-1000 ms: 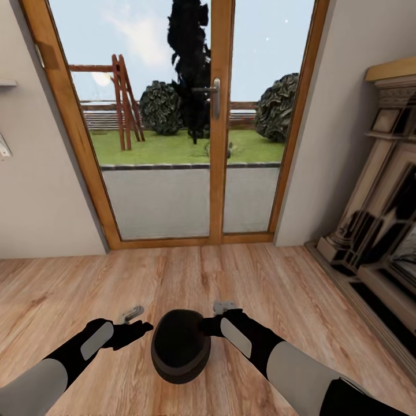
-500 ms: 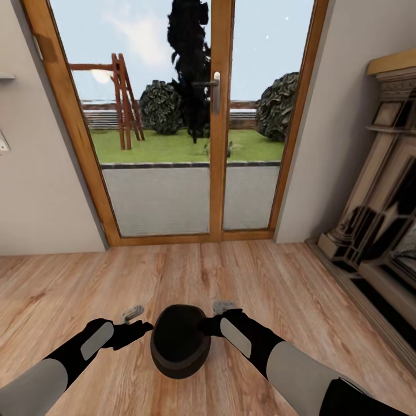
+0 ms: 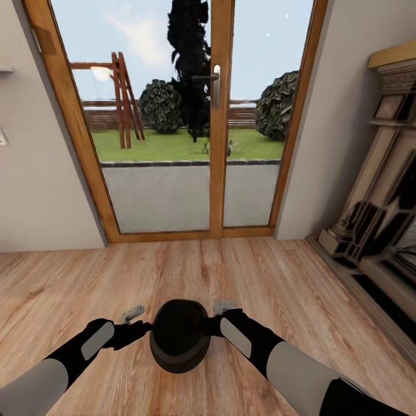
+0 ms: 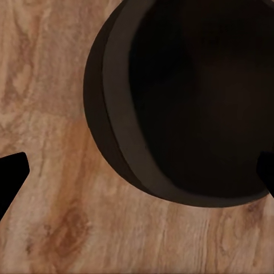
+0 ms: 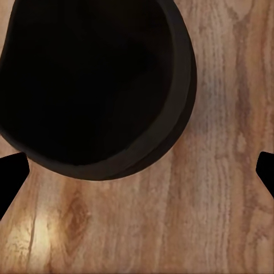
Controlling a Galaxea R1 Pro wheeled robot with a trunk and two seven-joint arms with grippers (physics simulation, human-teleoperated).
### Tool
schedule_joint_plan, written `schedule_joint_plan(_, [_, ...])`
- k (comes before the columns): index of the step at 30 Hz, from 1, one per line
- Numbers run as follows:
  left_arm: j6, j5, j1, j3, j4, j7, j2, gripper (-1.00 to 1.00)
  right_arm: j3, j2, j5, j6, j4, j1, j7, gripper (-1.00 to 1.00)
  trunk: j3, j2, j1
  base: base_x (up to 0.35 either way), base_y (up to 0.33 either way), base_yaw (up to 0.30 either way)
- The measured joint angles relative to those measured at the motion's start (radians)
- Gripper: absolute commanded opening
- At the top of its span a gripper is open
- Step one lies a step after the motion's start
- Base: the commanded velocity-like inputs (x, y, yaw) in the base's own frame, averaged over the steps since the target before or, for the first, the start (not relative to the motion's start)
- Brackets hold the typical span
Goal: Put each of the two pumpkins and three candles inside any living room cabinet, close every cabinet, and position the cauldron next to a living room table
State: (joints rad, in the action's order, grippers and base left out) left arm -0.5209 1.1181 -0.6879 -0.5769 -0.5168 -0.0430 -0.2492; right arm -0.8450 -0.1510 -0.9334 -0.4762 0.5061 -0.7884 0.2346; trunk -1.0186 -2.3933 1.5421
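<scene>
Wood floor (image 3: 277, 277) spreads across the room, w/ pale walls and a wood-framed glass door (image 3: 185, 115) straight ahead, garden beyond the glass. A door handle (image 3: 215, 84) sits on the centre stile. At the right, a pale fireplace surround (image 3: 378, 190) stands against the wall.

Cauldron (image 3: 178, 335) stands on the floor in front of the robot, between both arms, mouth up, well apart from the door.

Left hand (image 3: 141, 329) is just beside the cauldron's left side; in the left wrist view the fingertips (image 4: 11, 171) are spread wide, open, w/ the cauldron (image 4: 188, 97) ahead of them.

Right hand (image 3: 209, 327) is at the cauldron's right side; whether it touches can't be told. Its fingertips (image 5: 11, 171) are also apart, open, the cauldron (image 5: 97, 80) ahead over bare floor (image 5: 217, 200).
</scene>
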Motion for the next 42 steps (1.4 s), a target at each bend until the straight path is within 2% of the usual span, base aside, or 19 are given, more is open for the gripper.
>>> schedule_joint_plan(15, [0.0, -0.001, 0.0, 0.0, 0.0, 0.0, 0.002, 1.0, 0.0, 0.0, -0.001, 0.0, 0.0, 0.0, 0.0, 1.0, -0.047, -0.105, 0.058, 0.0, 0.0, 0.0])
schedule_joint_plan(17, [0.0, -0.002, 0.0, 0.0, 0.0, -0.001, 0.002, 1.0, 0.0, 0.001, -0.001, 0.0, 0.0, 0.0, 0.0, 1.0, -0.055, -0.107, 0.059, 0.0, 0.0, 0.0])
schedule_joint_plan(27, [0.0, -0.003, 0.0, 0.001, 0.0, 0.0, 0.002, 1.0, 0.0, 0.001, -0.002, 0.0, 0.0, 0.0, 0.0, 1.0, -0.055, -0.107, 0.059, 0.007, 0.0, 0.0])
schedule_joint_plan(42, [-0.001, -0.008, 0.0, 0.001, 0.0, -0.001, 0.002, 1.0, 0.0, 0.0, -0.003, 0.0, 0.0, 0.0, 0.0, 1.0, -0.055, -0.107, 0.059, 0.163, 0.0, 0.0])
